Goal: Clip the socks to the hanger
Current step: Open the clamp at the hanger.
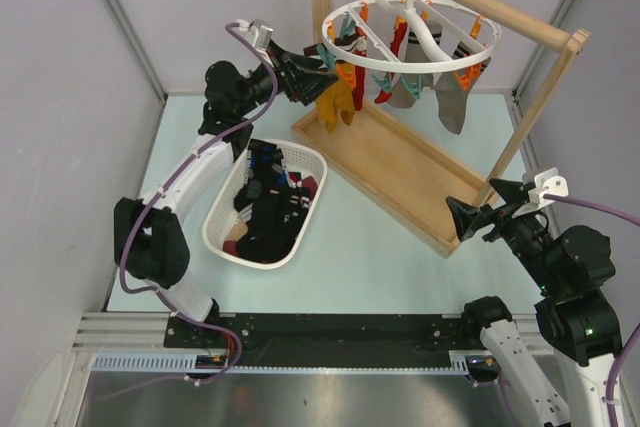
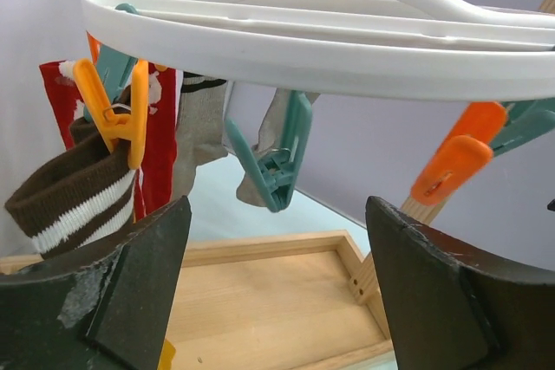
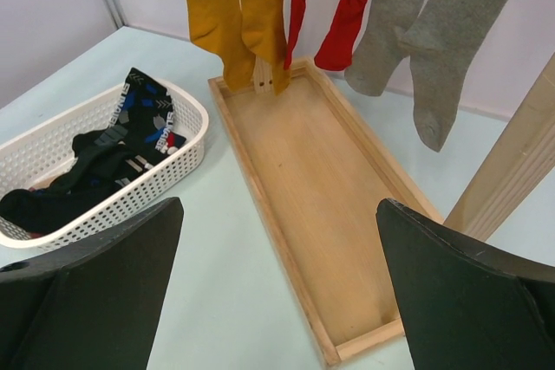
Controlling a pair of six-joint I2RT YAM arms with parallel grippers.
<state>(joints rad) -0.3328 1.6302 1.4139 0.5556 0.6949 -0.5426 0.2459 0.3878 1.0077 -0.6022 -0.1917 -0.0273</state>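
Fabric socks (image 1: 452,105) hang on the white plastic ring hanger (image 2: 303,58); more fill the white perforated basket (image 3: 139,197); left gripper (image 2: 277,210), right gripper (image 3: 279,210) gape empty.

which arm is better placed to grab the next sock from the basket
Probably left: the basket sits on its side, near the open, empty left gripper. The right gripper, open too, is by the near right corner of the wooden tray.

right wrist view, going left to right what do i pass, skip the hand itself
white basket → mustard socks → red socks → grey socks → wooden post
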